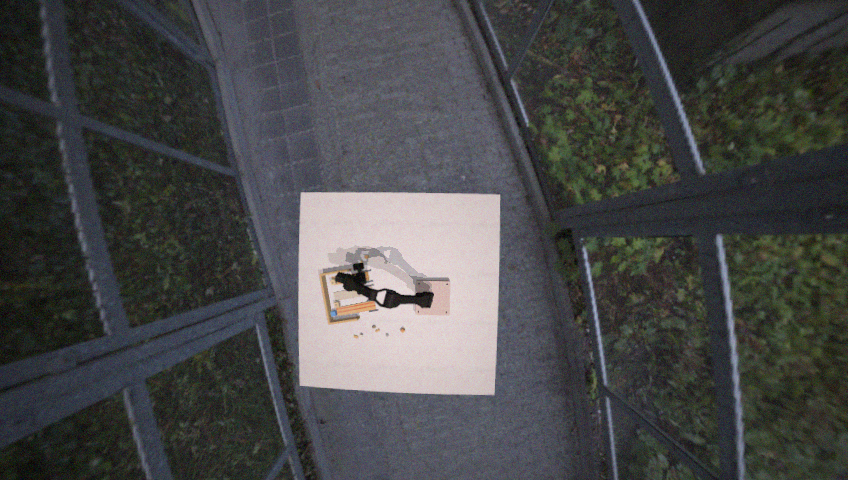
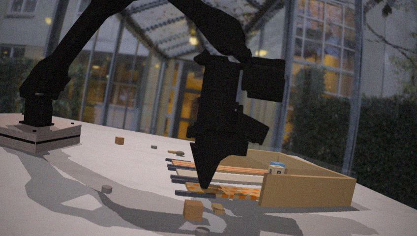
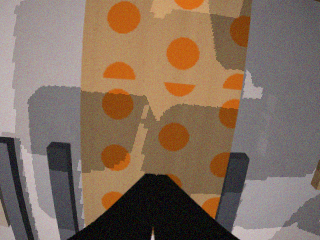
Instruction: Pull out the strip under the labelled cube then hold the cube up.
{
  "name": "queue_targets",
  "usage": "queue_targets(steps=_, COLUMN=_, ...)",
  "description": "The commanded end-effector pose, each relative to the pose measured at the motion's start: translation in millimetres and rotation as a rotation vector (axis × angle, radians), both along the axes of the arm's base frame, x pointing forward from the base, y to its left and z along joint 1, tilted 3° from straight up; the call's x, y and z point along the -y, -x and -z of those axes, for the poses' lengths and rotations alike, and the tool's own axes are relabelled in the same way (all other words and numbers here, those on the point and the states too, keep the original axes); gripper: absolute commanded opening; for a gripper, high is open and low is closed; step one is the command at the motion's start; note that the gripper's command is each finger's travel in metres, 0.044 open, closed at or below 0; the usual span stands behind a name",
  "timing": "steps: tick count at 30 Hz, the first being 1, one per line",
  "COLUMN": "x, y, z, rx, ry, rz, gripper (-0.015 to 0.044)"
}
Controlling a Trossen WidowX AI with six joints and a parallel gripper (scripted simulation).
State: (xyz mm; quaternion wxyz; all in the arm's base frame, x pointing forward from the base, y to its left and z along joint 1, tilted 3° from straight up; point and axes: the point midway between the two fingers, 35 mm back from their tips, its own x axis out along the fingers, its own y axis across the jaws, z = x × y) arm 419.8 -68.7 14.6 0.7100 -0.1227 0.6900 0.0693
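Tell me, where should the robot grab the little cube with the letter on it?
Probably from straight above, with the fingers on two opposite flat sides of the labelled cube. The tray's walls block a sideways reach from most sides. The gripper is shut now, so it must open first.

You are looking at a pale table (image 1: 398, 356) set on a grey paved path (image 1: 386, 89), with dark green plants (image 1: 624, 130) on both sides. Grey steel beams (image 1: 702, 202) cross the top view. From the side, glass walls with thin frames (image 2: 324, 44) stand behind the table, and warm yellow light glows through the panes (image 2: 187, 108). A hedge (image 2: 386, 146) darkens the right. The light is dim, like dusk.
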Motion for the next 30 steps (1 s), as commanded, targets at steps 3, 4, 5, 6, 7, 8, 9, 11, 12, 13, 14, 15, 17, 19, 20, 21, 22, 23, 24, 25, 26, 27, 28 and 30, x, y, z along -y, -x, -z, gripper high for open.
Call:
queue_targets(steps=3, x=-0.5, y=-1.2, z=2.1, rx=0.002, ry=-0.005, rz=-0.004, gripper=0.0000)
queue_targets(steps=4, x=-0.5, y=-1.2, z=2.2, rx=0.002, ry=-0.005, rz=-0.004, gripper=0.0000)
queue_targets(steps=5, x=-0.4, y=-1.2, z=2.3, rx=0.002, ry=-0.005, rz=-0.004, gripper=0.0000)
queue_targets(steps=6, x=-0.4, y=-1.3, z=2.4, rx=0.002, ry=-0.005, rz=-0.004, gripper=0.0000)
queue_targets(steps=7, x=-0.4, y=-1.3, z=2.5, rx=0.002, ry=-0.005, rz=-0.004, gripper=0.0000)
queue_targets(steps=8, x=-0.4, y=-1.4, z=2.6, rx=0.002, ry=-0.005, rz=-0.004, gripper=0.0000)
queue_targets(steps=9, x=-0.4, y=-1.4, z=2.7, rx=0.002, ry=-0.005, rz=-0.004, gripper=0.0000)
queue_targets(steps=11, x=-0.3, y=-1.5, z=2.9, rx=0.002, ry=-0.005, rz=-0.004, gripper=0.0000)
queue_targets(steps=12, x=-0.2, y=-1.3, z=2.9, rx=0.002, ry=-0.005, rz=-0.004, gripper=0.0000)
queue_targets(steps=13, x=0.0, y=-0.5, z=2.9, rx=0.002, ry=-0.005, rz=-0.004, gripper=0.0000)
queue_targets(steps=14, x=0.4, y=0.4, z=2.9, rx=0.002, ry=-0.005, rz=-0.004, gripper=0.0000)
queue_targets(steps=15, x=0.9, y=1.8, z=3.0, rx=0.002, ry=-0.005, rz=-0.004, gripper=0.0000)
queue_targets(steps=17, x=1.9, y=4.7, z=3.1, rx=0.001, ry=-0.005, rz=-0.004, gripper=0.0000)
queue_targets(steps=19, x=2.9, y=7.7, z=3.2, rx=0.001, ry=-0.005, rz=-0.004, gripper=0.0000)
queue_targets(steps=20, x=3.4, y=9.1, z=3.3, rx=0.001, ry=-0.005, rz=-0.004, gripper=0.0000)
queue_targets(steps=21, x=3.9, y=10.6, z=3.4, rx=0.001, ry=-0.005, rz=-0.004, gripper=0.0000)
queue_targets(steps=22, x=4.4, y=12.2, z=3.5, rx=0.001, ry=-0.005, rz=-0.004, gripper=0.0000)
queue_targets(steps=23, x=4.9, y=13.7, z=3.6, rx=0.001, ry=-0.005, rz=-0.004, gripper=0.0000)
queue_targets(steps=24, x=5.4, y=15.2, z=3.7, rx=0.000, ry=-0.005, rz=-0.004, gripper=0.0000)
queue_targets(steps=25, x=5.9, y=16.7, z=3.8, rx=0.000, ry=-0.005, rz=-0.004, gripper=0.0000)
queue_targets(steps=26, x=6.3, y=18.2, z=3.9, rx=0.000, ry=-0.004, rz=-0.004, gripper=0.0000)
queue_targets(steps=27, x=6.8, y=19.7, z=4.1, rx=0.000, ry=-0.004, rz=-0.004, gripper=0.0000)
queue_targets(steps=28, x=7.3, y=21.1, z=4.2, rx=0.000, ry=-0.004, rz=-0.004, gripper=0.0000)
queue_targets(steps=30, x=8.2, y=24.1, z=4.4, rx=0.000, ry=-0.004, rz=-0.004, gripper=0.0000)
